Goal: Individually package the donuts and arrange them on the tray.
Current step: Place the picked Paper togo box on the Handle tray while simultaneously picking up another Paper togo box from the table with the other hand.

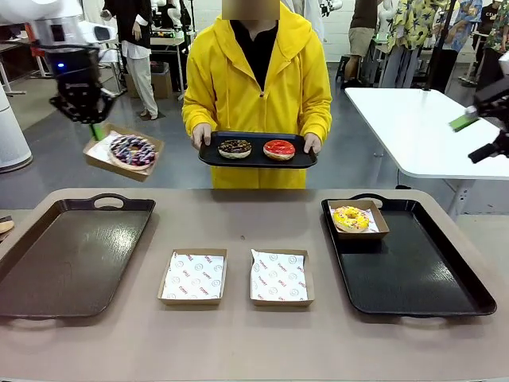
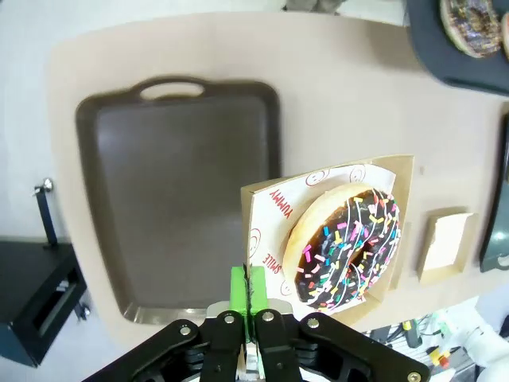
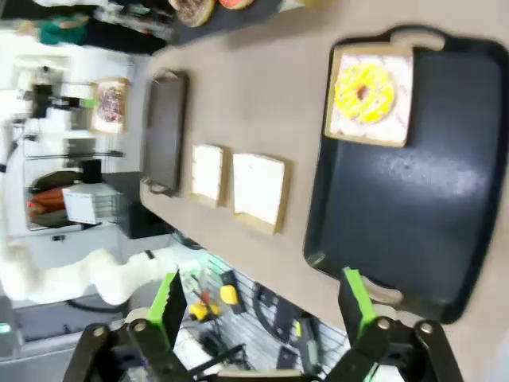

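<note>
A beige, round-cornered table stands on a grey floor. Beyond it, to the right, stands 1 white table; farther back, a white wall.

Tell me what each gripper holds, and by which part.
Left gripper is shut on the rim of the box carrying the sprinkled donut. Right gripper is open, holding nothing.

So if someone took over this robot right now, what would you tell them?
Left end effector: shut on the edge of a box with the sprinkle donut, in the air near the left tray.
Right end effector: open, raised, empty.
Done: yellow donut boxed, on the right tray.
Left: set that box down; crumb donut and red donut lie unboxed on the person's tray; two empty boxes wait on the table.
</note>
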Robot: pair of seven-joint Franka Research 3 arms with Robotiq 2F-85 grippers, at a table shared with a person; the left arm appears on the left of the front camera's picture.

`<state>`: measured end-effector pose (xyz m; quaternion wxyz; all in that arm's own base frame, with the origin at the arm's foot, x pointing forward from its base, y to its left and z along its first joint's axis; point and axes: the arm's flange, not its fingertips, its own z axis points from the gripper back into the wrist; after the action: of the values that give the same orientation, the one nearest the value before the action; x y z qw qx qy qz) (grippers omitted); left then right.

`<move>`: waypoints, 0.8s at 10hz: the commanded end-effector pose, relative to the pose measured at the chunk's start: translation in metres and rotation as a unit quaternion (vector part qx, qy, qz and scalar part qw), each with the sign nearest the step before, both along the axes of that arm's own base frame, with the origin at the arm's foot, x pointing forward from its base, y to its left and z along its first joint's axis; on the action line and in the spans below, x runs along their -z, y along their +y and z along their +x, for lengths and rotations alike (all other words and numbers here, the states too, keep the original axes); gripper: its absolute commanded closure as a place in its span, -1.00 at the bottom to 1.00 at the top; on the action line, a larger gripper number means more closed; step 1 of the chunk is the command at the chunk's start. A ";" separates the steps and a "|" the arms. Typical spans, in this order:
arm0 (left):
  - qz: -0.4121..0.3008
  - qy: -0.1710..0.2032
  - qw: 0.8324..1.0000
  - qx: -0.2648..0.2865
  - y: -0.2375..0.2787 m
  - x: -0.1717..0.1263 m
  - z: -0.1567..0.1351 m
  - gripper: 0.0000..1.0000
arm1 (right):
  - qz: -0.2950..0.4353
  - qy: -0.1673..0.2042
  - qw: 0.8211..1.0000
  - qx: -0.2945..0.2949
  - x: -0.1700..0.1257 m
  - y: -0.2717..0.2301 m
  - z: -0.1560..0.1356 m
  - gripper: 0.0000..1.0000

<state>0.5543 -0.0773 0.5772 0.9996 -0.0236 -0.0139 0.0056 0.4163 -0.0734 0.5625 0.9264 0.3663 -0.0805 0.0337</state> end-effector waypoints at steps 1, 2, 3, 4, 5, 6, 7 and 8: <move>0.012 0.004 1.000 -0.018 0.026 0.020 -0.006 0.98 | -0.074 0.017 0.997 0.014 0.027 0.052 0.004 -1.00; 0.021 0.009 0.999 -0.028 0.039 0.028 -0.006 0.98 | -0.099 0.018 0.995 0.015 0.033 0.075 0.006 -1.00; 0.025 0.012 0.999 -0.035 0.044 0.036 -0.004 0.98 | -0.124 0.021 0.992 0.021 0.045 0.095 0.010 -1.00; 0.027 0.016 0.999 -0.042 0.044 0.045 0.001 0.98 | -0.143 0.023 0.989 0.022 0.061 0.117 0.014 -1.00; 0.030 0.025 0.998 -0.046 0.044 0.048 0.011 0.98 | -0.154 0.027 0.987 0.023 0.075 0.130 0.018 -1.00; 0.035 0.024 0.998 -0.044 0.045 0.045 0.022 0.98 | -0.162 0.032 0.986 0.020 0.087 0.135 0.019 -1.00; 0.032 0.016 0.998 -0.044 0.032 0.033 0.031 0.98 | -0.161 0.038 0.986 0.018 0.094 0.133 0.019 -1.00; 0.033 0.012 0.999 -0.041 0.007 0.016 0.040 0.98 | -0.137 0.036 0.990 0.010 0.094 0.125 0.018 -1.00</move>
<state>0.5792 -0.0481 0.5387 0.9992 -0.0052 0.0028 0.0397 0.4359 0.0615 0.4658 0.9732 0.2245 -0.0441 0.0249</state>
